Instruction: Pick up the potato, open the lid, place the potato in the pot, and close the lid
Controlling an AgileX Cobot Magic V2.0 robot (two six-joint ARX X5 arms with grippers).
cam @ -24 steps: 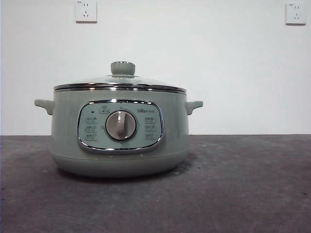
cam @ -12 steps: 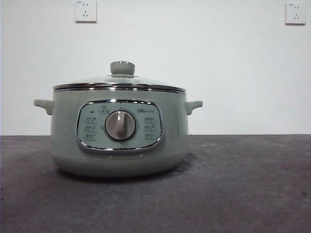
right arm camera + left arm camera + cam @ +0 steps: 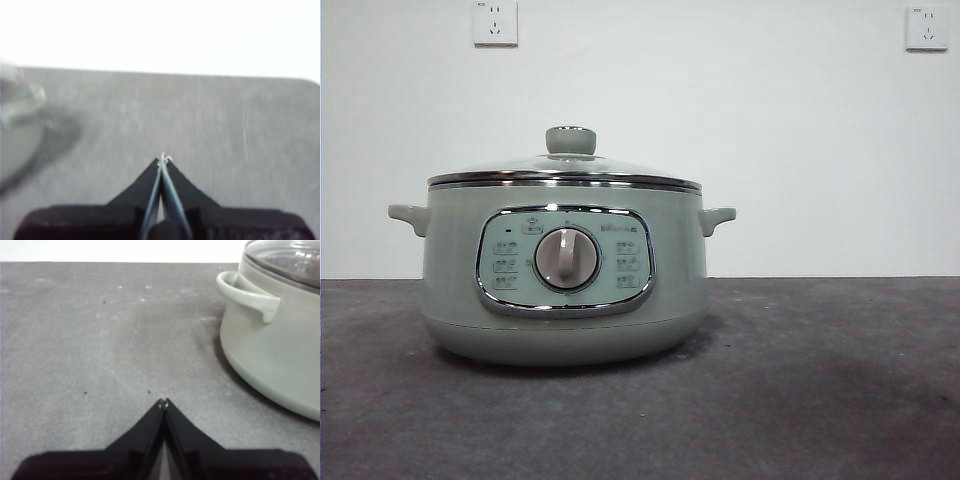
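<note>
Sage-green pot [image 3: 270, 340] with lid [image 3: 564, 170] on, beside closed empty left claw [image 3: 163, 402], right claw [image 3: 162, 159] closed, apart.

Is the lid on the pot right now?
On: the lid sits level, its chrome rim seated around the pot top.

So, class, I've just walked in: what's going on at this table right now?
Nothing is being handled at this moment. The pot stands on the dark table with the lid closed on it. The left pincer is shut and empty, low over bare table beside the pot's handle. The right pincer is also shut and empty on the pot's other side. No potato is visible in any view.
</note>
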